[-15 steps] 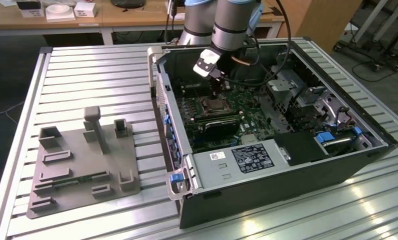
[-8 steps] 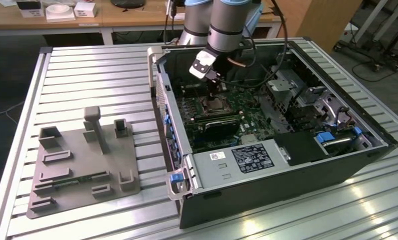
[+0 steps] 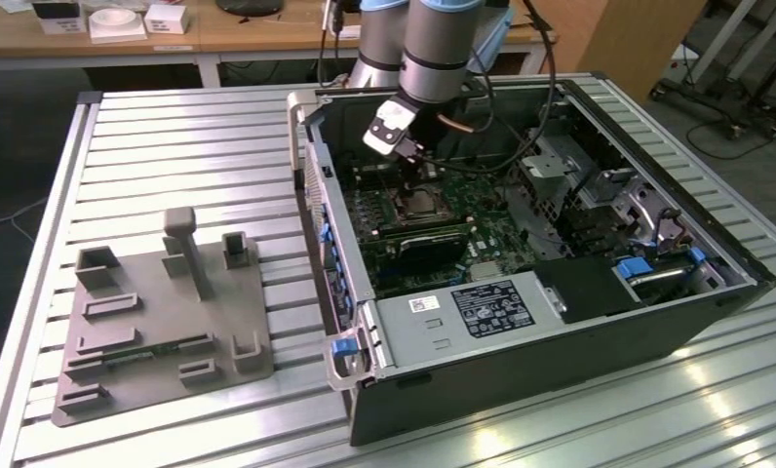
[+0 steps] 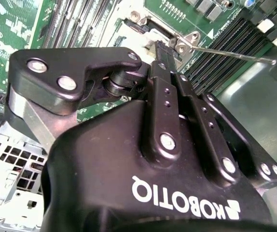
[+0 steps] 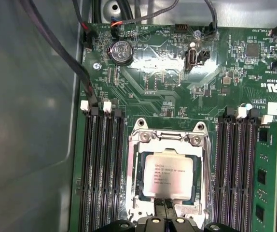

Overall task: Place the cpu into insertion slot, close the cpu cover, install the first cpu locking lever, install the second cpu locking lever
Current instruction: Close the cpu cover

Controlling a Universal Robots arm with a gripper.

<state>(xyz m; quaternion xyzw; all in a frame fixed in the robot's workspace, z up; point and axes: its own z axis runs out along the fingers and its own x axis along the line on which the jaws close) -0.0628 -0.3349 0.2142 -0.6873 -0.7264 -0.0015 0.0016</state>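
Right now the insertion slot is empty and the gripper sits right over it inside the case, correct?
Not empty: the first wrist view shows the cpu seated in the insertion slot. The gripper does sit right over it inside the case.

Matt silvery metal cpu (image 5: 168,177)

**Tabletop and load**
Slatted metal tabletop (image 3: 167,127). An open case (image 3: 531,375) lies on its side at the exterior view's right. A grey fixture (image 3: 167,302) with upright posts rests at the left, apart from it.
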